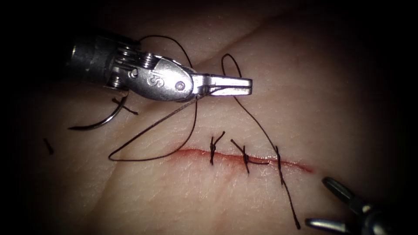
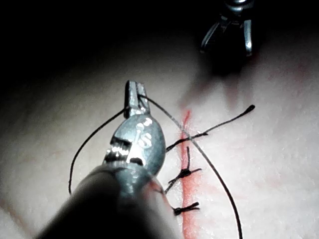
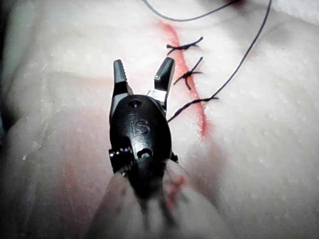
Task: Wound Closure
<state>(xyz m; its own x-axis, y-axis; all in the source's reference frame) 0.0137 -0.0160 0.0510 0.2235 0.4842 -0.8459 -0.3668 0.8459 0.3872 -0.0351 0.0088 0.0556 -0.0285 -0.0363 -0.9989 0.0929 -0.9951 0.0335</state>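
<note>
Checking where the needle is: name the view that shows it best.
The endoscope view: the needle lies free on the tissue, left of the cut, below the left tool. I cannot make it out in either wrist view.

We see the needle [image 1: 102,119] lying on the tissue [image 1: 183,196] left of the cut [image 1: 244,159], under the left claw [image 1: 230,85]; the right claw [image 1: 324,202] sits right of the cut.

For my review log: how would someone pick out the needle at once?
Start at the left tool, shut on the thread above the cut. Below its wrist, left of the cut, the needle lies free on the tissue. It is a curved metal arc, thicker than the thread.
</note>
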